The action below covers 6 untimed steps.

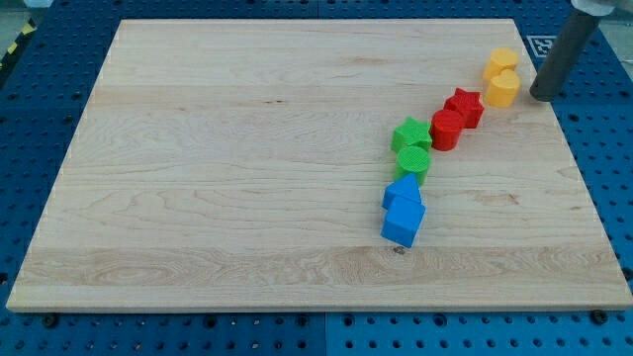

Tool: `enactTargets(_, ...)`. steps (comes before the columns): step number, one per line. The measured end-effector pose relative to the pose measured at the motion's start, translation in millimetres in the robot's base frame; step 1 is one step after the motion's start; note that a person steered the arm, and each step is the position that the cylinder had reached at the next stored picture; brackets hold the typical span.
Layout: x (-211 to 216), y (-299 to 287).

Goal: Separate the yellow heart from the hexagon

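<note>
Two yellow blocks sit touching at the view's upper right. The upper one [501,61] looks like the hexagon. The lower one [501,89] looks like the heart. My tip [542,96] rests on the board just to the right of the yellow heart, a small gap away and not touching it. The rod slants up to the view's top right corner.
A chain of blocks runs down-left from the yellow pair: a red star [464,106], a red round block [447,130], a green star [410,133], a green cylinder [413,161], a blue block [403,190] and a blue cube [403,223]. The board's right edge [584,188] is near my tip.
</note>
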<state>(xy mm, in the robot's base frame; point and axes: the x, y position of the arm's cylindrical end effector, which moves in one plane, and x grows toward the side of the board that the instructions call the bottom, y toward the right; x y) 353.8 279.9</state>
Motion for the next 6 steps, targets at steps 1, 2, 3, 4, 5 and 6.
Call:
enactTargets(1, -6, -13)
enactTargets(2, -5, -13)
enactTargets(3, -4, -13)
enactTargets(4, -3, -15)
enactTargets(5, -3, -39)
enactTargets(6, -4, -54)
